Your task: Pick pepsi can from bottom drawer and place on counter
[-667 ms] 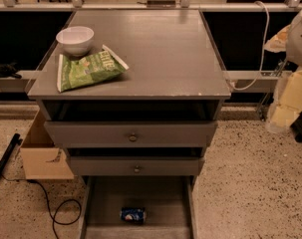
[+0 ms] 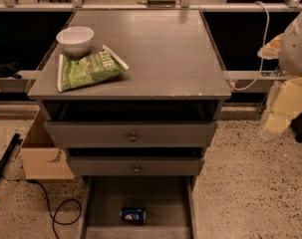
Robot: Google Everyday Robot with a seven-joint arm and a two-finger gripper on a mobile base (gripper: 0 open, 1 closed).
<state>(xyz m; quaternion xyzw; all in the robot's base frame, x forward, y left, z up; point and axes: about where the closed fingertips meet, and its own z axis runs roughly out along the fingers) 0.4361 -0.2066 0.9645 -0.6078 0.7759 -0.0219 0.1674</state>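
Lies sideways, long axis left-right, in the shallow grey bottom drawer (image 2: 140, 195): small blue metal pepsi can (image 2: 133, 214), low-left of the pale pincer (image 2: 282, 111) at the right edge (open).

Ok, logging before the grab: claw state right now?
The claw: open; it is at the right edge, apart from the small blue metal soda can lying in the grey bottom drawer.
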